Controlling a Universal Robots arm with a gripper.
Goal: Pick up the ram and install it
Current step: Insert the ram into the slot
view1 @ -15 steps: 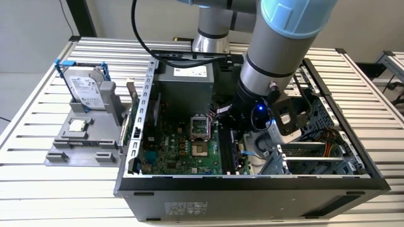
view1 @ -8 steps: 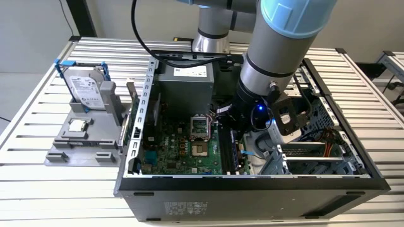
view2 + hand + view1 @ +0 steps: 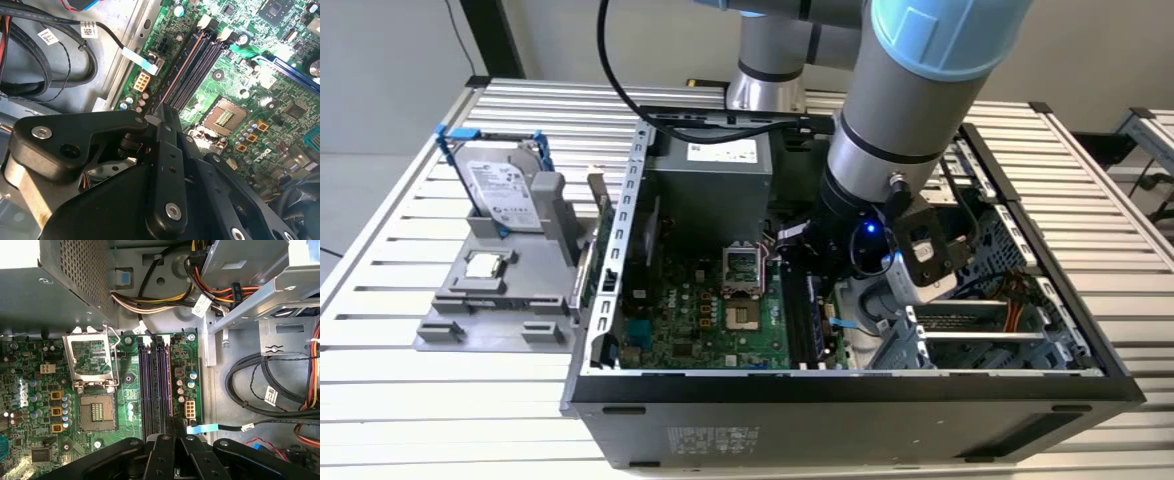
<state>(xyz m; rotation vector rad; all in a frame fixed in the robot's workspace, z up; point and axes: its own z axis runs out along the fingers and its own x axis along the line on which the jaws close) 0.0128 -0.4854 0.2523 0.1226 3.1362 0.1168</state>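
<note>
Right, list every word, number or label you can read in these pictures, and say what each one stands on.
No text can be read; every marking is too small or blurred.
Hard drive: pale label, print too small.
Power supply: white sticker, blurred.
Computer case: sticker on its outer wall, blurred.
Cable tags: dark print, too small.
Motherboard: white markings, too small.

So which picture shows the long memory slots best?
The first wrist view: the memory slots run straight along nearly their full length. The second wrist view shows them slanted, the tool over their near end. The exterior view shows thin strips beside the arm.
</note>
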